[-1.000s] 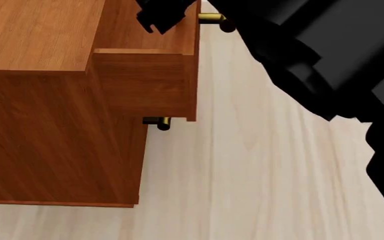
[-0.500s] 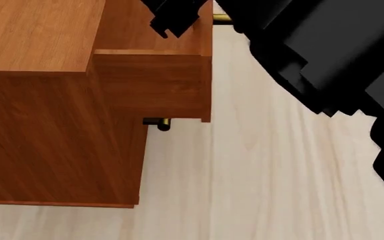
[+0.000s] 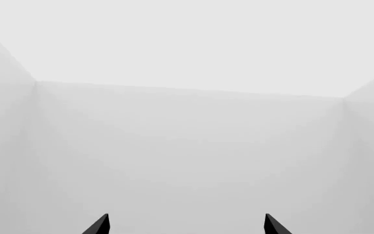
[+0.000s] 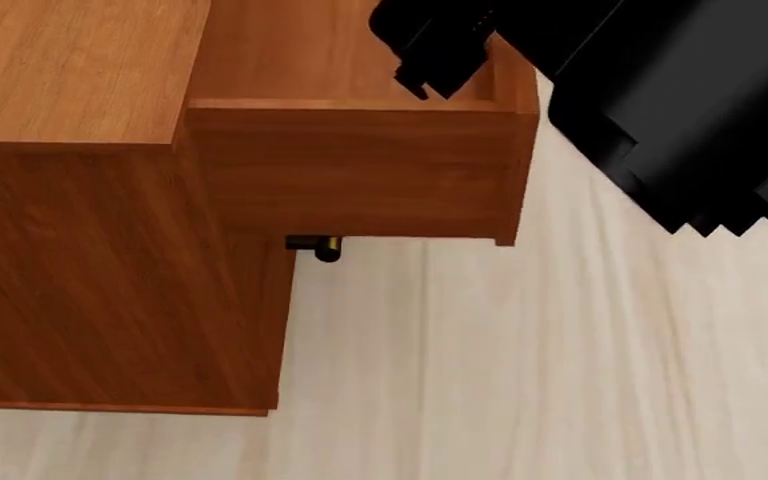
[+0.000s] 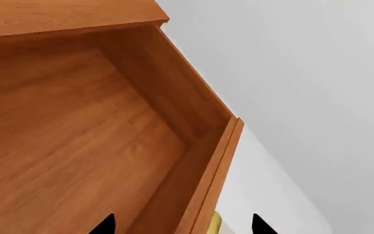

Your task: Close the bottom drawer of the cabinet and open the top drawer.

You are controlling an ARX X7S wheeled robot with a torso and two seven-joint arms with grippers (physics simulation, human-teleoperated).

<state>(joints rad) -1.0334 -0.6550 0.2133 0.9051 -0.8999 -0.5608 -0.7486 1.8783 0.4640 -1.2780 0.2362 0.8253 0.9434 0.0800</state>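
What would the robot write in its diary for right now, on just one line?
top drawer: pulled out, empty | right end effector: at its handle | left end effector: idle, open

**Top drawer out to 3 o'clock, right arm above its front end**

In the head view the cabinet [image 4: 77, 250] fills the 9 o'clock side and stands on the floor [image 4: 518, 370]. The top drawer [image 4: 357, 170] juts from it toward 3 o'clock, overhanging the floor. Beneath the drawer, close against the cabinet face, a lower drawer's handle [image 4: 315, 246] pokes out. The right gripper [image 4: 440, 50] sits at 1 o'clock over the drawer's front end, its arm running off toward 3 o'clock. The right wrist view looks down into the drawer's cavity.
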